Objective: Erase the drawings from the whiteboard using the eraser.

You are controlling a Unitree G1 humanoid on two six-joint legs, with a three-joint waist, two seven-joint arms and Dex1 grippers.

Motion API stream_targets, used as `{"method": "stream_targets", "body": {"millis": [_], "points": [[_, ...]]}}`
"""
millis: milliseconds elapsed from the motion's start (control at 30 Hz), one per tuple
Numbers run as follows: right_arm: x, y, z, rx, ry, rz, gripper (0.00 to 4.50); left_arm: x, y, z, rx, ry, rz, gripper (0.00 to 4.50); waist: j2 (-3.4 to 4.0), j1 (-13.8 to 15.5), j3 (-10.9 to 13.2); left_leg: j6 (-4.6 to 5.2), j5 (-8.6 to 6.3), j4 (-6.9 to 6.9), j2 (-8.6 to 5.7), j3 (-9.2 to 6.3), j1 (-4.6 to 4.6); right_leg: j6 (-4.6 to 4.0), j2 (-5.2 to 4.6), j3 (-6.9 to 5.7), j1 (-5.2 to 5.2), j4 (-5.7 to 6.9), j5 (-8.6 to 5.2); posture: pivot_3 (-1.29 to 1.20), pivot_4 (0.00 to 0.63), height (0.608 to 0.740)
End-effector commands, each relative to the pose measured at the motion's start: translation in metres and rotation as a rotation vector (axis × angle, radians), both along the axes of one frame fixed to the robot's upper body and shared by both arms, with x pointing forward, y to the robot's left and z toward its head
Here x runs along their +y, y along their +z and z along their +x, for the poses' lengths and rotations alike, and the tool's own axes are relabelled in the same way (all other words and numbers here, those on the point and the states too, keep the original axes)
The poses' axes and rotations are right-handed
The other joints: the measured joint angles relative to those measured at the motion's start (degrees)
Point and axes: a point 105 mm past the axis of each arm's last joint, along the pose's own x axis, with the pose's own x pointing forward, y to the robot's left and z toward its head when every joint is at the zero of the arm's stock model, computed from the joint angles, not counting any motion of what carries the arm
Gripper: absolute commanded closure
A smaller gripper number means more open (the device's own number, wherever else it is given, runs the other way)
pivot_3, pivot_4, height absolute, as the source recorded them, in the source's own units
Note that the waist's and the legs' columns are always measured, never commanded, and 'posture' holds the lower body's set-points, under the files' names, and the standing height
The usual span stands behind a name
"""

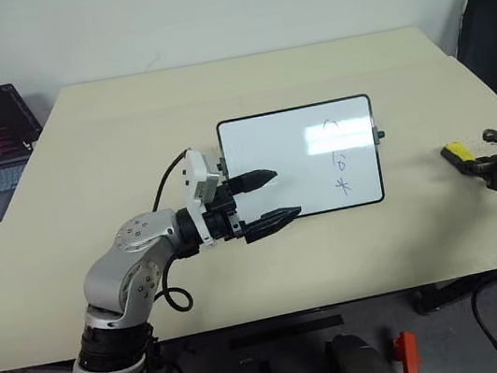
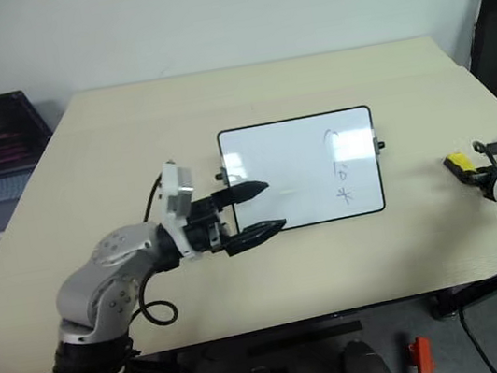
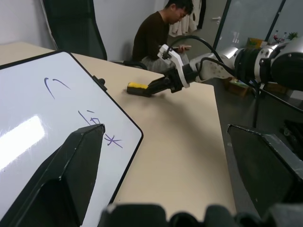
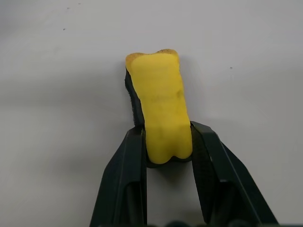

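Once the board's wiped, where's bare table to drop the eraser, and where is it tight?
Bare table runs behind the whiteboard, and along the near edge below it. The strip between the board's right knob and the eraser, held by the right gripper, is free too. It is crowded at the board's left end, where the open left gripper sits.

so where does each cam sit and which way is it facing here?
Left and right eye views: on the head, looking forward and down at the table, whiteboard and both arms.
Left wrist view: along the left gripper, its jaws open, across the whiteboard toward the right gripper and a seated person.
Right wrist view: along the right gripper, its jaws shut on the eraser.
Shared: eraser, whiteboard, drawings.
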Motion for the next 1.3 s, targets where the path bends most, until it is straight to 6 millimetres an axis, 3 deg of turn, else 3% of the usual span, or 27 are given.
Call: {"method": "stream_targets", "body": {"millis": [33,367,500,733,900,1300], "points": [[0.006,0.014,-0.005,-0.033,0.038,0.009,3.55,-0.007,0.008,-0.001,-0.041,-0.03,-0.019,0.0,0.01,0.1,0.0,0.0,0.0,0.01,0.0,0.01,0.0,0.0,0.0,0.01,0.0,0.01,0.0,0.0,0.15,0.74],[0.035,0.016,-0.037,-0.032,0.045,0.012,3.56,-0.014,0.006,0.002,-0.041,-0.065,-0.028,0.0,0.02,0.1,0.0,0.0,0.0,0.03,0.11,0.02,0.02,0.12,0.09,0.01,0.0,0.05,-0.07,0.0,0.15,0.74],[0.045,0.048,-0.038,-0.163,0.066,-0.006,3.56,-0.007,0.004,0.009,-0.055,-0.038,-0.006,0.0,0.02,0.1,0.0,0.0,0.0,0.04,0.13,0.06,0.03,0.17,0.11,0.03,-0.01,0.05,-0.1,0.0,0.15,0.74],[0.056,0.088,-0.041,-0.28,0.128,-0.036,3.56,0.029,0.004,0.028,-0.082,0.079,0.056,0.0,0.02,0.1,0.0,0.0,0.0,0.03,0.22,0.04,0.0,0.16,0.2,0.0,-0.04,0.03,-0.12,0.0,0.15,0.74],[0.079,0.116,-0.039,-0.381,0.24,-0.038,3.56,0.046,0.008,0.033,-0.11,0.131,0.076,0.0,0.02,0.1,0.0,0.0,-0.01,0.03,0.24,0.04,-0.03,0.15,0.2,-0.01,-0.06,0.0,-0.11,0.0,0.15,0.74],[0.142,0.15,-0.018,-0.514,0.531,-0.11,3.56,0.059,0.031,0.031,-0.21,0.193,0.106,0.0,0.02,0.0,0.0,0.0,-0.01,0.02,0.28,0.06,-0.04,0.12,0.22,-0.01,-0.1,0.01,-0.1,0.0,0.15,0.74]]}}
